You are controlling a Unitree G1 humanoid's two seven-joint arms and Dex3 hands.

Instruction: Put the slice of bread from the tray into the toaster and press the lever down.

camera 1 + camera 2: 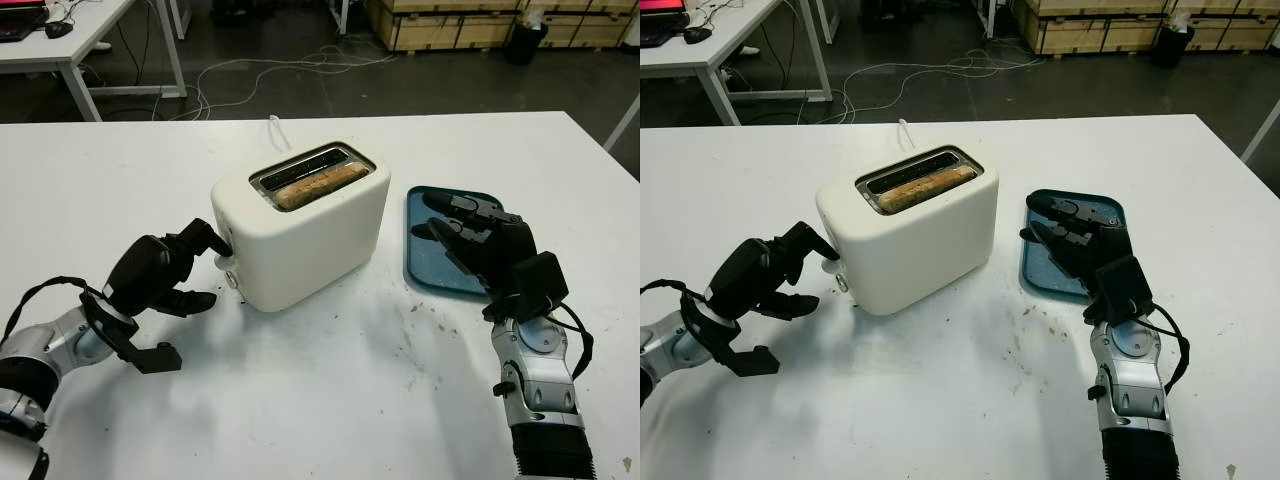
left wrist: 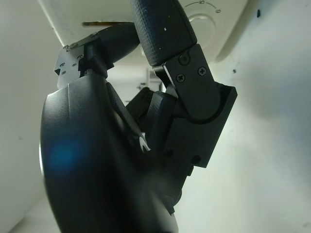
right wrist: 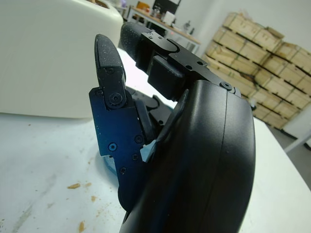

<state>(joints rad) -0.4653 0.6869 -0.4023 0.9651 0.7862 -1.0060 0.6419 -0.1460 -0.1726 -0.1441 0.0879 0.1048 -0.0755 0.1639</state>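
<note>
A cream toaster stands mid-table with the slice of bread sunk in its near slot. My left hand is at the toaster's left end, nearly closed; its upper fingers lie on the small white lever, just above the round dial. The thumb sits lower, off the toaster. The blue tray lies to the right of the toaster with no bread on it. My right hand hovers open over the tray, holding nothing.
Crumbs are scattered on the white table between toaster and tray. The toaster's white cord runs off the far edge. Beyond the table are floor cables, a desk and wooden crates.
</note>
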